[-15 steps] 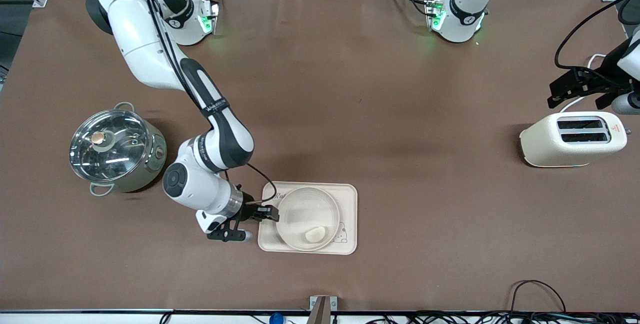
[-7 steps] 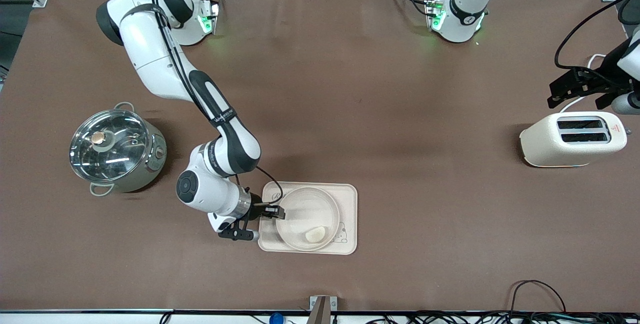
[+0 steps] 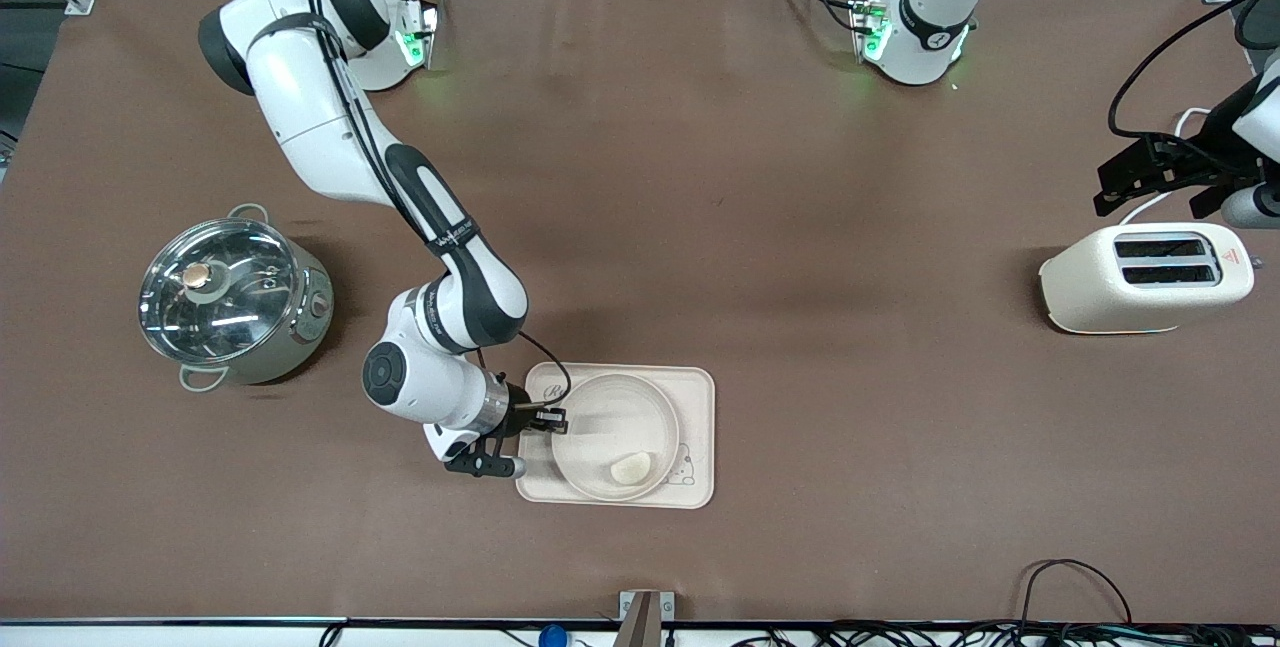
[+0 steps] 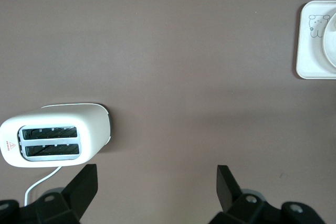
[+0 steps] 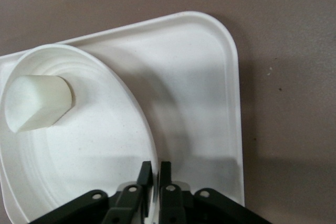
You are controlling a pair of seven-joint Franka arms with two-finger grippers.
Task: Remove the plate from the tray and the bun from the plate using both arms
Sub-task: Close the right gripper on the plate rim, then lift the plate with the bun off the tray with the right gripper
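The round cream plate [image 3: 600, 422] sits on the rectangular cream tray [image 3: 700, 387] near the front camera. The small whitish bun [image 3: 630, 468] lies in the plate, on the side nearer the front camera. My right gripper [image 3: 553, 420] is shut on the plate's rim at the edge toward the right arm's end. The right wrist view shows its fingers [image 5: 164, 174] pinching the rim [image 5: 140, 124], with the bun [image 5: 37, 102] in the plate. My left gripper [image 4: 157, 179] is open and empty, waiting over the table beside the toaster.
A cream two-slot toaster [image 3: 1145, 277] stands toward the left arm's end and shows in the left wrist view [image 4: 52, 135]. A steel pot with a glass lid [image 3: 232, 299] stands toward the right arm's end. Cables run along the table's front edge.
The right arm has shifted toward the tray, and its gripper has closed in on the plate's rim. The plate, bun and left arm have not moved.
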